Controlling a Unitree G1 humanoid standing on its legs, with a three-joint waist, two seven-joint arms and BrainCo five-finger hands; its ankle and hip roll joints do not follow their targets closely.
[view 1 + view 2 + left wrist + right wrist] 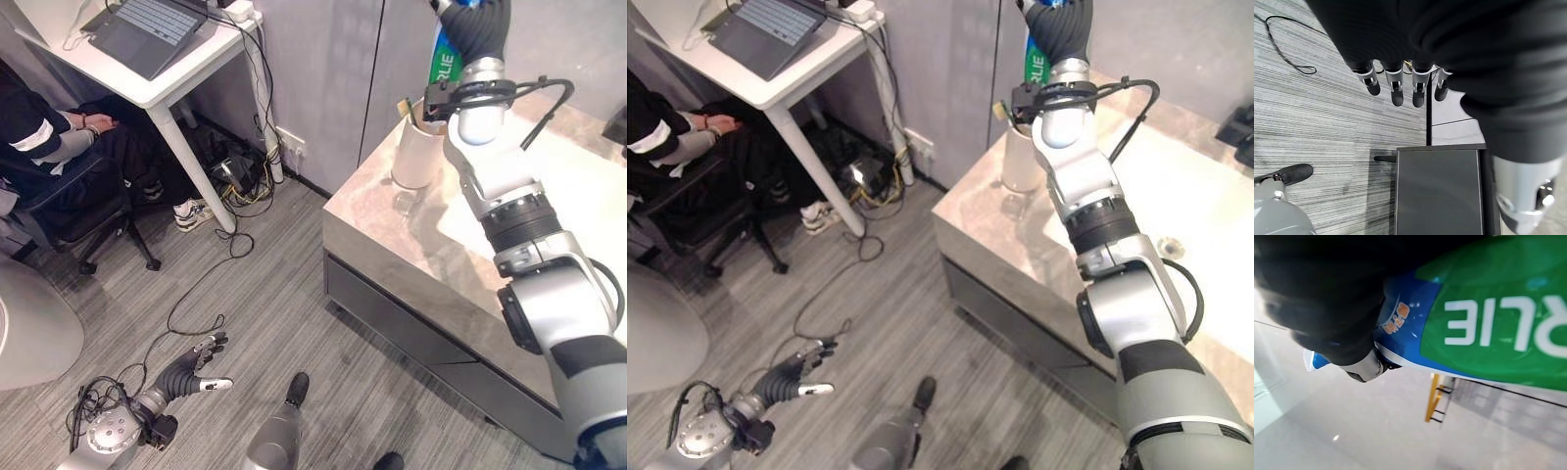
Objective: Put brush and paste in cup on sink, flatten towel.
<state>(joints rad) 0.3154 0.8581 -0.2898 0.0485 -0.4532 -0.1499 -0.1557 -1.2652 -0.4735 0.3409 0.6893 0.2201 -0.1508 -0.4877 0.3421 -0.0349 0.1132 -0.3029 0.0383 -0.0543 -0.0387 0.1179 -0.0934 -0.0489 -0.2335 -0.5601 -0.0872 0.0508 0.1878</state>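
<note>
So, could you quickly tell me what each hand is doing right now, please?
Left hand: open, fingers relaxed, low over the floor, holding nothing.
Right hand: shut on the toothpaste tube, raised above the white cup.

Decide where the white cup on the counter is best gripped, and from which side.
Grip the white cup round its wall at mid-height, coming from the robot's left, over the edge of the counter. It stands upright with no visible handle, so a side wrap probably suits. The top is poor: a toothbrush sticks out, and the right hand holds the toothpaste tube just above.
</note>
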